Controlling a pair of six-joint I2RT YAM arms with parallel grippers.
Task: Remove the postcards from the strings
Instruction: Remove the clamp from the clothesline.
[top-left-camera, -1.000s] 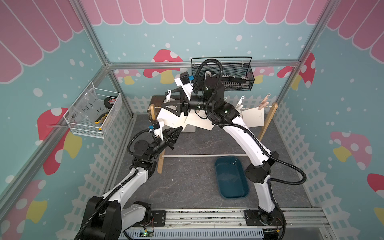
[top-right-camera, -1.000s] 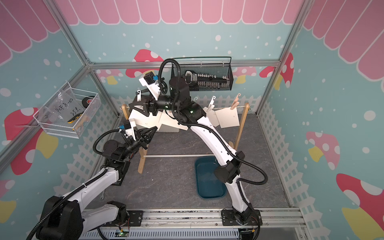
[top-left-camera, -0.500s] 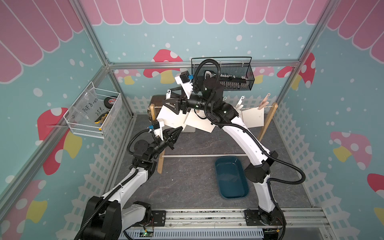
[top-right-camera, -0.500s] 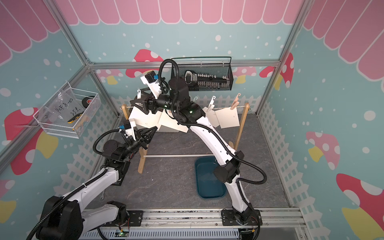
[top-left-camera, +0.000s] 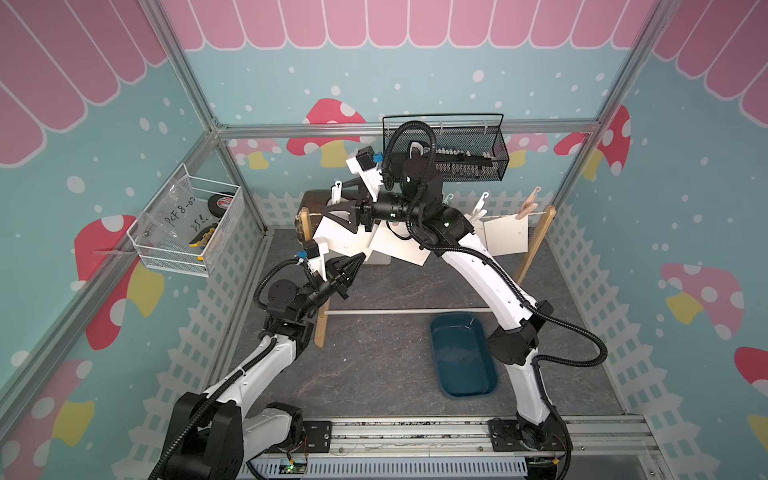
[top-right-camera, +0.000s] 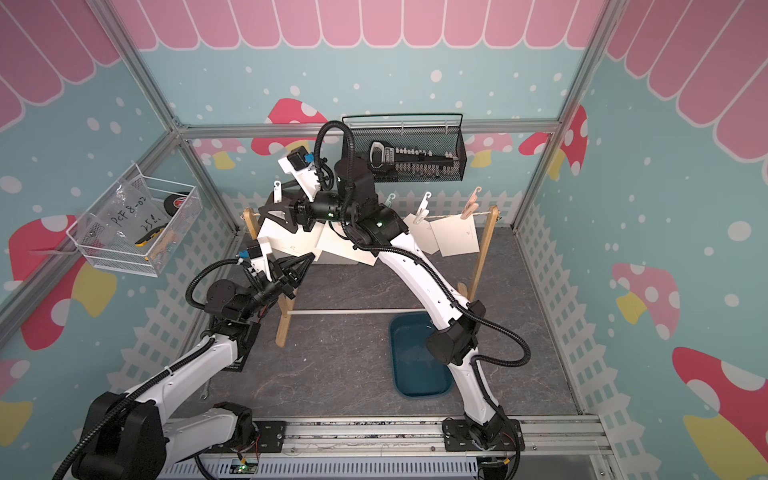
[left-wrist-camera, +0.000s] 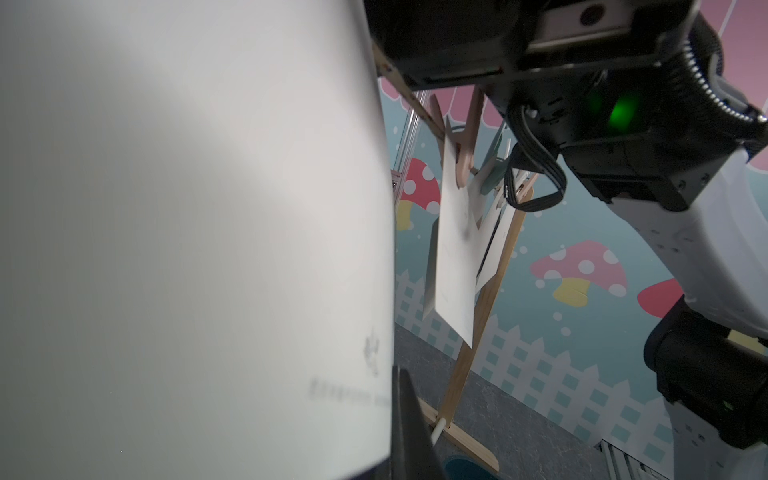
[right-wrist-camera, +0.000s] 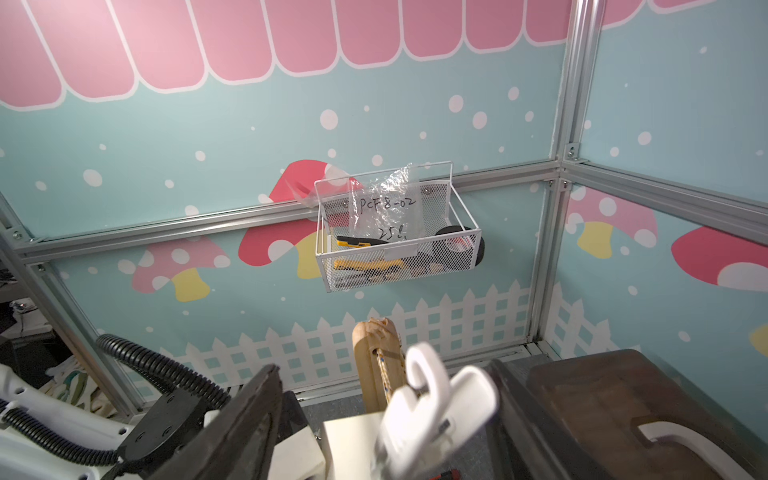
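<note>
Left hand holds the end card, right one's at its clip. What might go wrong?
1. The left hand is shut on a lower corner of the postcard while the white clothespin seems to pin it: pulling early could tear it.
2. The right hand, open around that clip, sits close to the wooden upright; it might bump it or snag the string.

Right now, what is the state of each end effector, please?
Left end effector: closed on off-white paper postcard.
Right end effector: open around white plastic clothespin.

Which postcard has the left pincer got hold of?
The end postcard, next to the upright on the white wire basket's side. The left pincer is shut on its lower edge; the other cards in view hang free.
</note>
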